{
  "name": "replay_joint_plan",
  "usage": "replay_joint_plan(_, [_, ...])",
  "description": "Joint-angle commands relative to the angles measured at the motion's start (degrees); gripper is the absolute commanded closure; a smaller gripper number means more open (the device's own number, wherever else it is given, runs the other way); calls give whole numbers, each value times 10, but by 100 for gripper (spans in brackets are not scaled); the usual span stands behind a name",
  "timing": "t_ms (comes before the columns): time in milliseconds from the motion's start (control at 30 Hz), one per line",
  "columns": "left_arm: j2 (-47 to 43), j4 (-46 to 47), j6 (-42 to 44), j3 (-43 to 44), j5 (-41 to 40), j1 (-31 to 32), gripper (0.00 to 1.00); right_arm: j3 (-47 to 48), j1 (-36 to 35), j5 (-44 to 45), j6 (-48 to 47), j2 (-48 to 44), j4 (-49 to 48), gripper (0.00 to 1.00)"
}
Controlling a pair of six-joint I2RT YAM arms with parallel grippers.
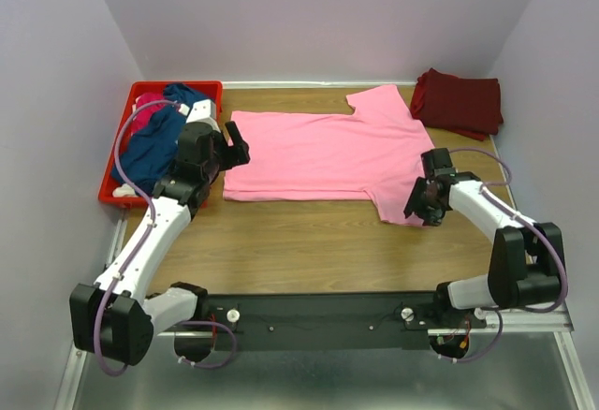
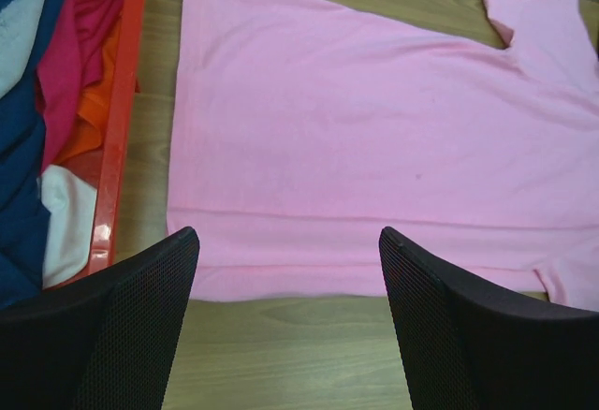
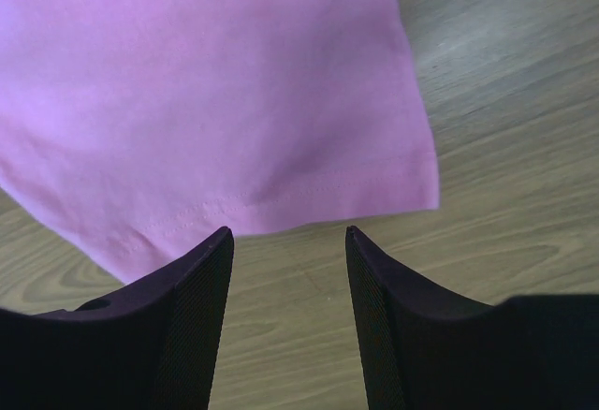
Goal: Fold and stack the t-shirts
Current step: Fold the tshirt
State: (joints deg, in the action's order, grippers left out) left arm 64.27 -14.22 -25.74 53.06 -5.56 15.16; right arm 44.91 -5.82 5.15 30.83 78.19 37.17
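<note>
While hovering empty over the flat pink t-shirt (image 1: 323,153), left fingers (image 2: 140,307) wide apart, right fingers (image 3: 187,307) partly apart. Folding not begun; next, pinch hem (image 2: 281,279) and sleeve (image 3: 281,148), fold across.

Left gripper (image 2: 288,237): I read jaws wide apart, arm stretched forward.
Right gripper (image 3: 288,232): jaws parted, narrower gap, elbow bent.

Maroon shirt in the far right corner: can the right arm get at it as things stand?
Probably yes. The right gripper is open and empty by a sleeve of the pink shirt; the maroon shirt lies folded on the same side, uncovered, with nothing standing between them. The reach looks long.
</note>
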Motion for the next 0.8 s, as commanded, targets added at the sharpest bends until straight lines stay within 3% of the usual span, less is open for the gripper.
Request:
replay_joint_plan(0, [-25, 44, 2, -14, 26, 6, 14, -1, -21, 39, 19, 40, -27, 42])
replay_joint_plan(200, [-45, 38, 2, -35, 19, 6, 14, -17, -31, 41, 18, 80, -48, 48])
replay_joint_plan(300, [-53, 36, 1, -44, 16, 6, 14, -18, -32, 46, 17, 82, -49, 71])
replay_joint_plan(333, [-58, 35, 0, -46, 14, 5, 14, -16, -33, 46, 12, 72, -48, 83])
replay_joint_plan(433, [-63, 35, -1, -54, 9, 6, 14, 3, -33, 42, 3, 60, -41, 99])
replay_joint_plan(633, [-62, 31, 1, -58, 8, 6, 14, 131, -33, 41, -16, 66, -18, 99])
replay_joint_plan(767, [-60, 23, -1, -62, 9, 6, 14, 237, -32, 54, -29, 153, -18, 99])
